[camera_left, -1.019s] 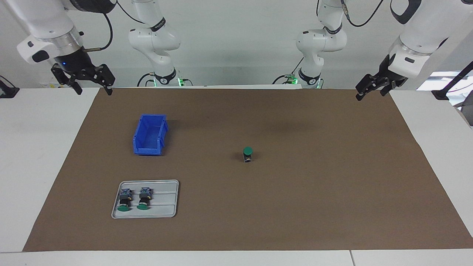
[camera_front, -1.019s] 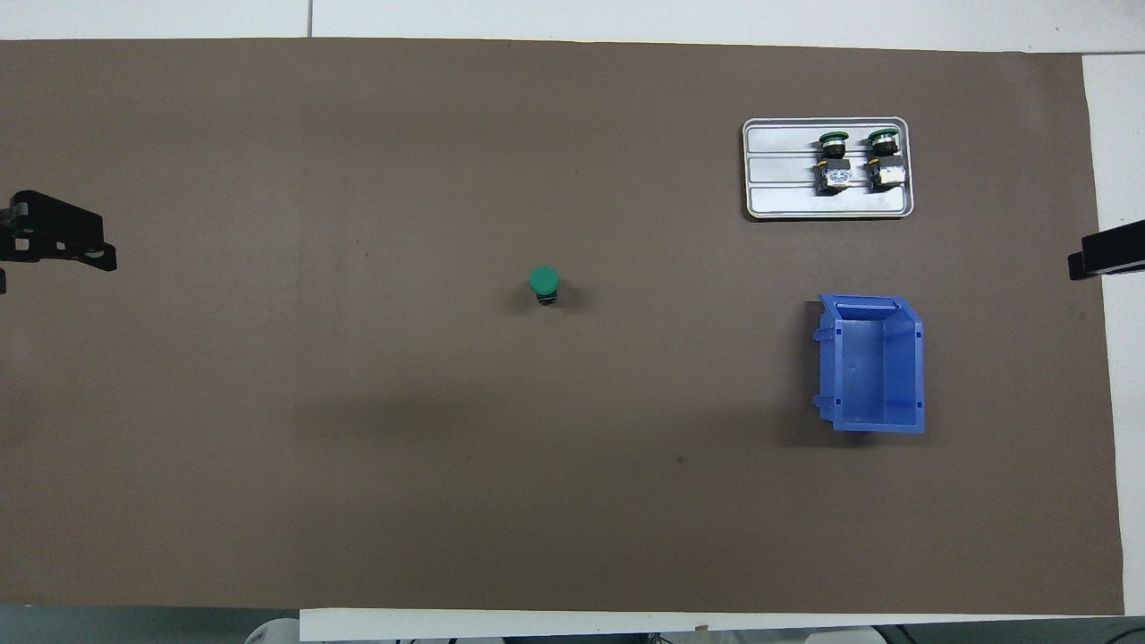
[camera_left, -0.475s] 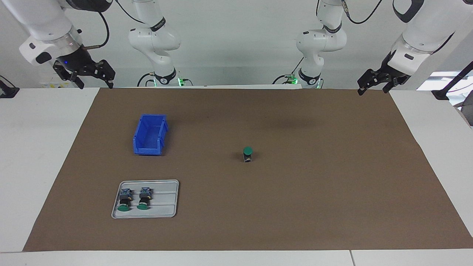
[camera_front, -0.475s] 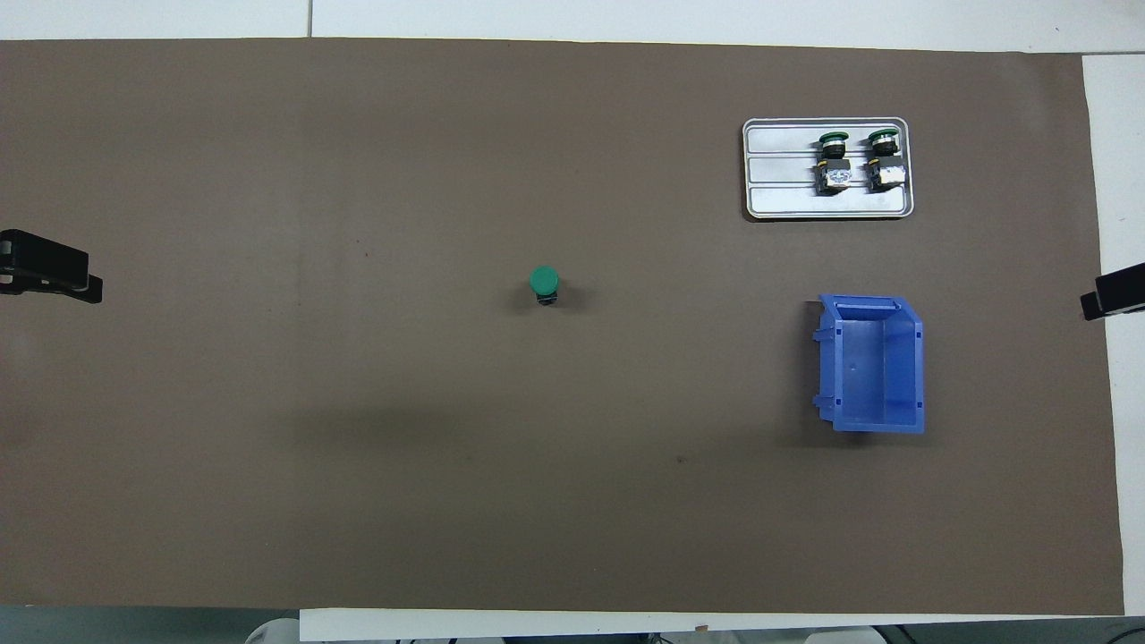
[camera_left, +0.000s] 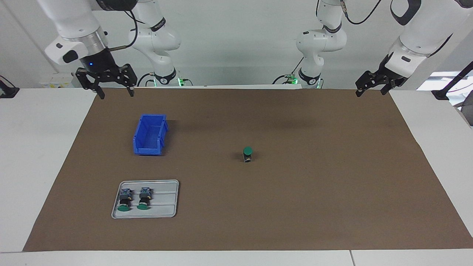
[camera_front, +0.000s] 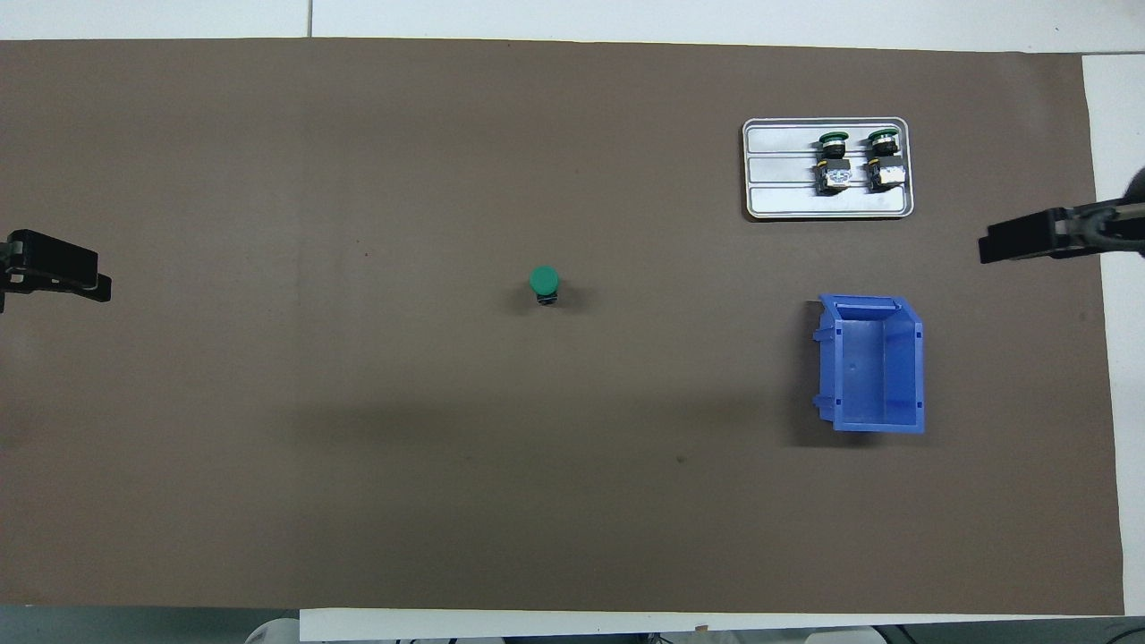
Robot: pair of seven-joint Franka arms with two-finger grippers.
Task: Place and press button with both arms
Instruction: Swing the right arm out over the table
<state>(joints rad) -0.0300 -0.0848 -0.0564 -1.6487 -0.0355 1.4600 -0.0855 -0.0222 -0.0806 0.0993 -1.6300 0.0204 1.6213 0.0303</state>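
Note:
One button (camera_left: pixel 247 153) (camera_front: pixel 544 283) stands upright on its terminal block at the middle of the brown mat, green cap up, with nothing touching it. My right gripper (camera_left: pixel 116 94) (camera_front: pixel 1020 243) hangs open and empty in the air over the mat's side edge at the right arm's end, close to the blue bin (camera_left: pixel 149 135). My left gripper (camera_left: pixel 370 92) (camera_front: pixel 85 279) hangs open and empty over the mat's edge at the left arm's end. Both grippers are well away from the button.
A grey tray (camera_left: pixel 167 201) (camera_front: pixel 827 202) holds two more green-capped buttons (camera_left: pixel 123 201) (camera_left: pixel 144 198) lying on their sides, farther from the robots than the blue bin (camera_front: pixel 872 362). White table borders the brown mat (camera_left: pixel 314 184).
My right gripper has swung in from the table's end to over the mat near the blue bin. The left gripper has shifted only slightly. The button has not moved.

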